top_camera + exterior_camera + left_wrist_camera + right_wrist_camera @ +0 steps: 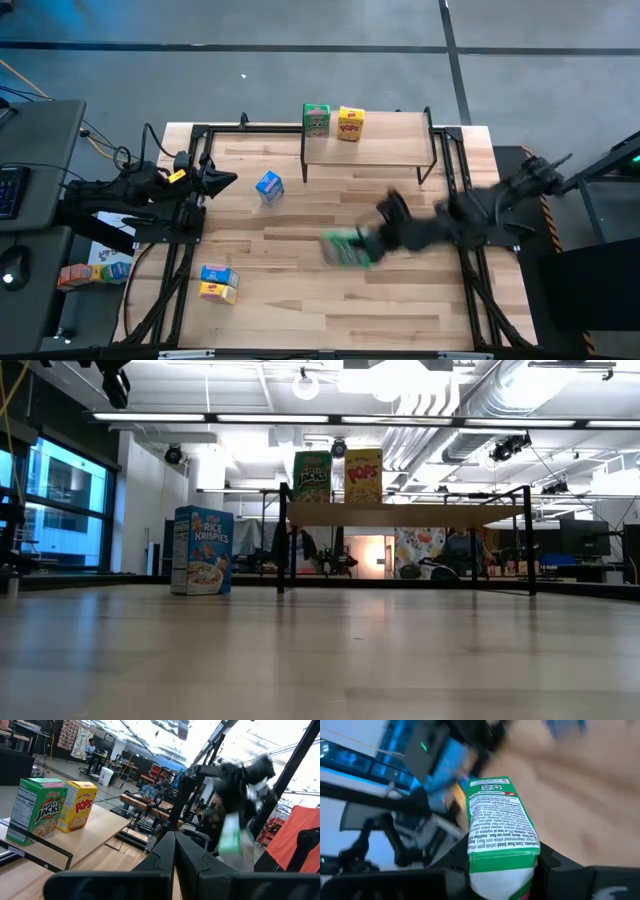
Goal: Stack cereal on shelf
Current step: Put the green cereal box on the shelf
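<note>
I see the shelf (390, 140) along the surface's (400, 310) far edge, carrying two cereal boxes (333, 122). My right end effector (362, 246) grasps a green cereal box (501, 822) mid-surface; the left end effector (225, 182), clenched, waits near the left edge.

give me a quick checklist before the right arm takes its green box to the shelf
1. Green box gripped by right gripper: ok.
2. Free space on shelf beside the Apple Jacks box and Pops box: ok.
3. Left gripper clear of the path, back at the table's left edge: ok.
4. Blue Rice Krispies box off the path: ok.
5. Grip firm enough: cannot tell.
</note>
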`<state>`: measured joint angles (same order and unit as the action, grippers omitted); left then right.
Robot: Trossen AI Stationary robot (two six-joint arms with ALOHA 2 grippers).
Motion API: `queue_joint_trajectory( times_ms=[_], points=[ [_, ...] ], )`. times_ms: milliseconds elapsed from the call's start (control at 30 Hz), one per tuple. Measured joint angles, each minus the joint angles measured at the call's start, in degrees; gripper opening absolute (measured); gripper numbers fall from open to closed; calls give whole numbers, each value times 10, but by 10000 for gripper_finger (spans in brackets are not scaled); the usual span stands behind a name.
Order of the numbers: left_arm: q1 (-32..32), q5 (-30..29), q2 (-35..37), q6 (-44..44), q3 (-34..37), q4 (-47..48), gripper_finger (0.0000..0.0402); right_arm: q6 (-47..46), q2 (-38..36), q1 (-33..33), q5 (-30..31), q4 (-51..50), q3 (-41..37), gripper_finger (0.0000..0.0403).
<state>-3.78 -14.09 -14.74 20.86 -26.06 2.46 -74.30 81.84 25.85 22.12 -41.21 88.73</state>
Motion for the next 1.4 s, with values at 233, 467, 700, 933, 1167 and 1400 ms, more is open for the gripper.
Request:
queue_joint_trajectory(
  times_ms=[233,467,700,933,1167,1400],
  points=[
    [0,0,0,0,0,23,0,329,91,-192,-94,-43,211,92],
    [0,0,0,17,0,26,0,493,229,-340,-111,-304,428,92],
    [0,-2,0,50,0,21,0,553,290,-436,-203,-403,403,92],
    [0,-47,0,45,0,21,0,548,295,-472,-240,-391,360,92],
    [0,-49,0,45,0,23,0,518,295,-473,-212,-379,360,92],
    [0,-48,0,45,0,23,0,521,295,-471,-212,-362,360,92]
  ],
)
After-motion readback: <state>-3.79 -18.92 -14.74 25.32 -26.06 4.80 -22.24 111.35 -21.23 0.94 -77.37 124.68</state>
